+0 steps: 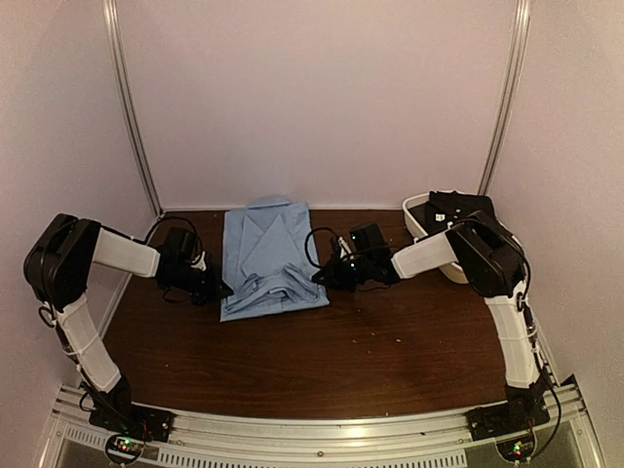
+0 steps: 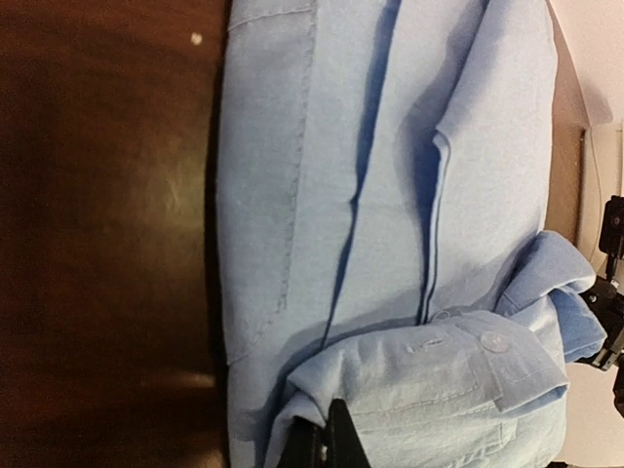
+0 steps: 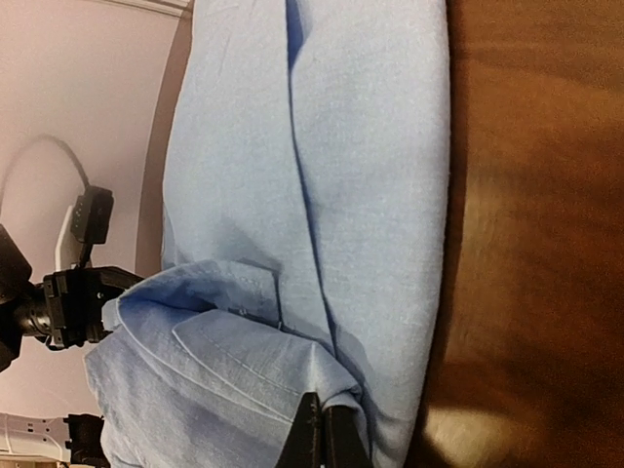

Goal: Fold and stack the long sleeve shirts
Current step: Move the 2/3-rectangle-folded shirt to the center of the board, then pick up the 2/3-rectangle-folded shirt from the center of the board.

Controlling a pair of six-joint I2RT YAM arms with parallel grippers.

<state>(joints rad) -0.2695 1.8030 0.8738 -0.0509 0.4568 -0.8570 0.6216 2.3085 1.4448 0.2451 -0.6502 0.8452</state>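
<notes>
Both left fingers (image 2: 341, 441) and right fingers (image 3: 336, 444) are pinched shut on the folded light blue shirt (image 1: 265, 255) on the desk (image 1: 390, 341).

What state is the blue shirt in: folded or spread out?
Folded, partway: blue shirt is a narrow rectangle, sleeves in; its near end is bunched between left hand and right hand, both pinching it.

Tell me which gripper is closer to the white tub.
Right. The right gripper grips the right near corner of the blue shirt, with the white tub behind it and to its right. The left gripper is across the shirt, at its left near corner.
</notes>
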